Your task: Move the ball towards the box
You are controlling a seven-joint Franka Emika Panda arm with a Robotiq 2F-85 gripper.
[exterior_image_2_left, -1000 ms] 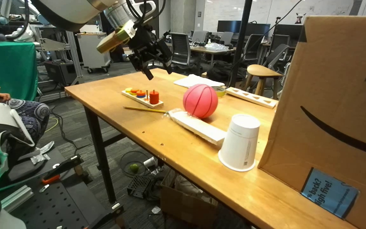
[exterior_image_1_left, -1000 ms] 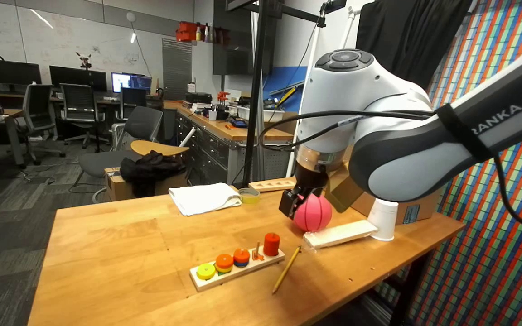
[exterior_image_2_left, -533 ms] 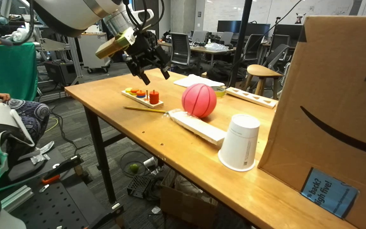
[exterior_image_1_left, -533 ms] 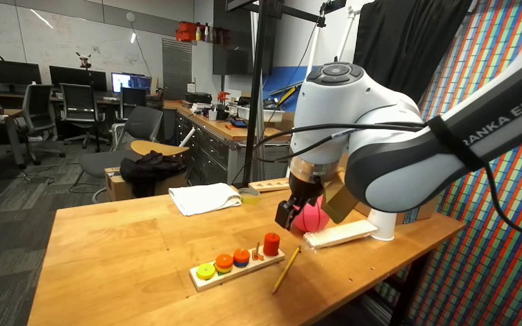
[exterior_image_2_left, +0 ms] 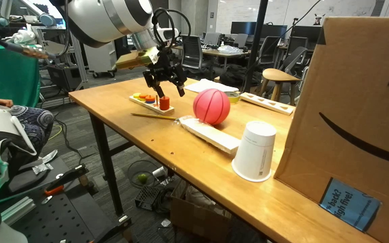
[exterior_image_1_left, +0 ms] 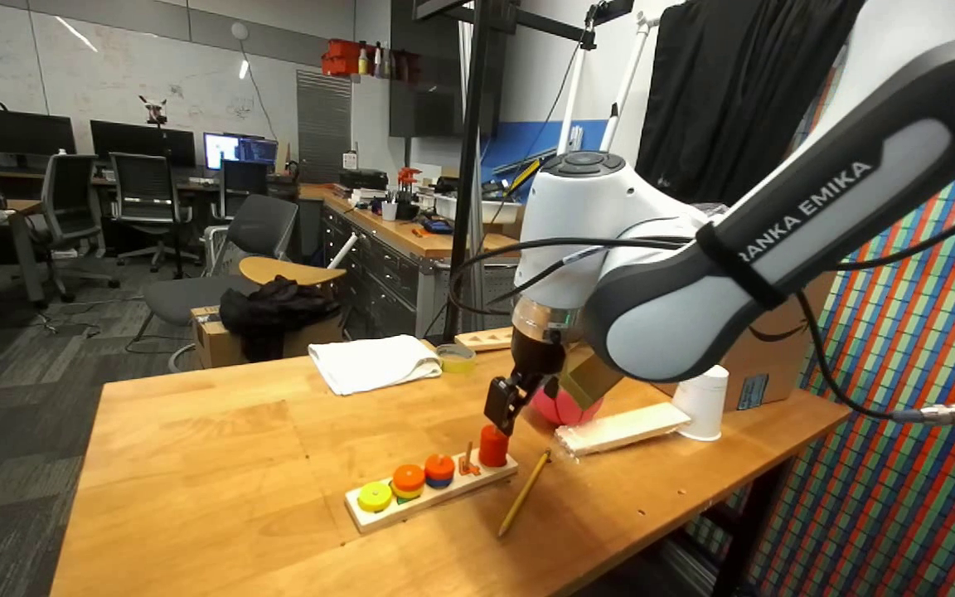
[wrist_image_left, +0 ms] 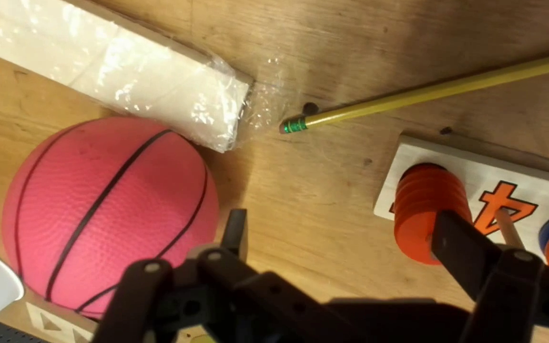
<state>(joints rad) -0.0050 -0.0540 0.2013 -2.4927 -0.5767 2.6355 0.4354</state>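
The pink ball rests on the table beside a plastic-wrapped pale block. In an exterior view the arm partly hides the ball; it shows at the left of the wrist view. The cardboard box stands at the table's end, past a white cup; it also shows behind the arm. My gripper is open and empty, low between the ball and the stacking toy; it shows in the wrist view too. One finger overlaps the toy's red stack; contact is unclear. The other finger is near the ball.
The wrapped block and upside-down white cup stand between ball and box along the near edge. A pencil, the ring-stacking toy, a white cloth, a tape roll and a wooden rack are also on the table.
My gripper has moved lower, down beside the toy and toward the ball's side. The toy has shifted very slightly. The ball shifted slightly between the two earlier moments.
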